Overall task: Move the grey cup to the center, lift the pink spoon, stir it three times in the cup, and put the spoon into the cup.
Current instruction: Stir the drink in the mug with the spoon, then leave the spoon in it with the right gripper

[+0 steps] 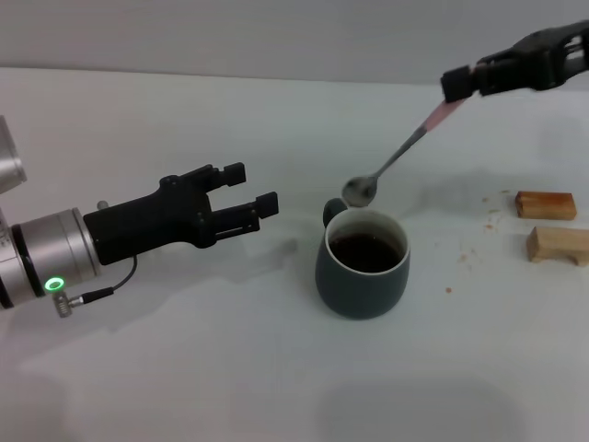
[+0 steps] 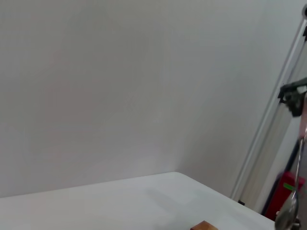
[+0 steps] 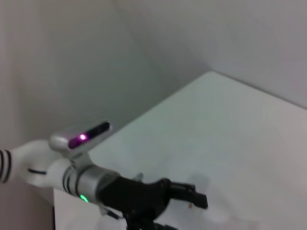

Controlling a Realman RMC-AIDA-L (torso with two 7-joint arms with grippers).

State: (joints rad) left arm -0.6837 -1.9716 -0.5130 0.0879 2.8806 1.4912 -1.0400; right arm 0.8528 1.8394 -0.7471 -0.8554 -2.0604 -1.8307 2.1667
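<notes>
The grey cup stands near the middle of the white table, with dark liquid inside and its handle at the far left side. My right gripper is at the upper right, shut on the pink handle of the pink spoon. The spoon slants down, and its metal bowl hangs just above the cup's far left rim. The spoon also shows in the left wrist view. My left gripper is open and empty, left of the cup and apart from it. It also shows in the right wrist view.
Two wooden blocks lie at the right edge of the table, with small crumbs scattered between them and the cup. One block's corner shows in the left wrist view.
</notes>
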